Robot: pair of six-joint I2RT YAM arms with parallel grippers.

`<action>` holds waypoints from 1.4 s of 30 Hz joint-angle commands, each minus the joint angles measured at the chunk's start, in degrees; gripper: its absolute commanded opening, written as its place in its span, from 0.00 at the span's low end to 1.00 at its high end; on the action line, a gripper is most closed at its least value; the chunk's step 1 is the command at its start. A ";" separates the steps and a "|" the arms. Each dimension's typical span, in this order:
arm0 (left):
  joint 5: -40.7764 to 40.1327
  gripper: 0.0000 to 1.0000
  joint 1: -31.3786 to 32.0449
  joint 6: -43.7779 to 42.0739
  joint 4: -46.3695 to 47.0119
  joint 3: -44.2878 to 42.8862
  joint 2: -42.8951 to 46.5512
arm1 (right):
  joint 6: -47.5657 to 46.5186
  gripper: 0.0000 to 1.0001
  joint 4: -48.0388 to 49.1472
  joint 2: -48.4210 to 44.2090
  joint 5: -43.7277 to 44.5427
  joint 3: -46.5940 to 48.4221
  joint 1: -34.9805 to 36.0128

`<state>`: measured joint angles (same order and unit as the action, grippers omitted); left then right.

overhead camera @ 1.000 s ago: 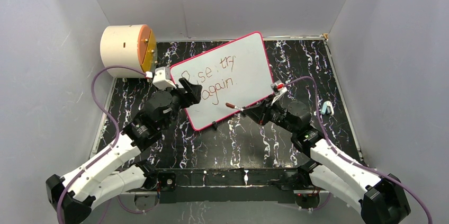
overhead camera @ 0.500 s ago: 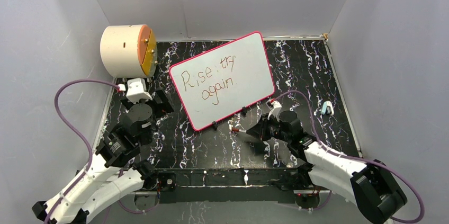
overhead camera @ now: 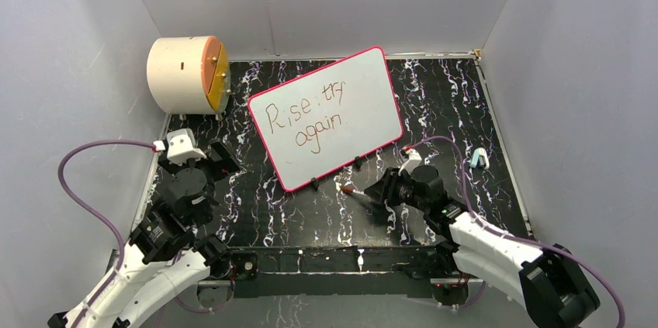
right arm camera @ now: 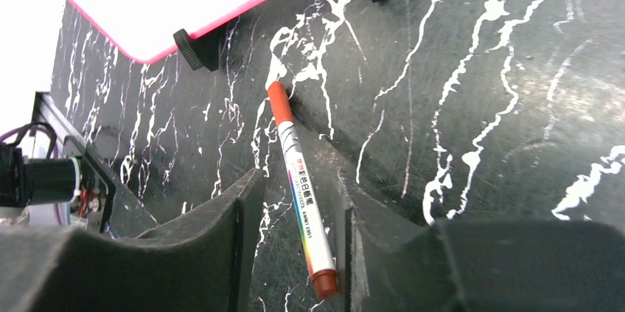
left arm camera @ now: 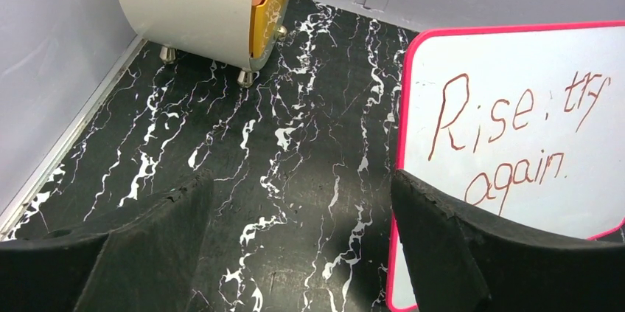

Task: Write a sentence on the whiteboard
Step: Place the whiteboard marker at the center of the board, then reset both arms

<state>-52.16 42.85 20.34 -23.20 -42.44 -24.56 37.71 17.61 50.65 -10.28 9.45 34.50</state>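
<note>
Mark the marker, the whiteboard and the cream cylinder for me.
marker (right arm camera: 300, 186): right wrist view, middle of its white barrel.
whiteboard (overhead camera: 368, 95): top view, bare white area near its right edge.
cream cylinder (overhead camera: 177, 74): top view, its curved cream side.

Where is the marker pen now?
The marker lies on the table between the right gripper's fingers, just before the whiteboard's near edge, as the right wrist view shows.
</note>
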 commanded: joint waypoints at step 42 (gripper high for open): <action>-4.63 0.89 -0.26 -5.53 2.83 3.03 20.50 | -25.68 0.99 -35.58 -35.00 43.76 28.59 -0.31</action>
<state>-54.54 42.83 14.59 -22.65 -39.40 -2.44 13.21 -21.58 16.14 31.62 38.13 34.46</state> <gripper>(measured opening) 0.890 0.985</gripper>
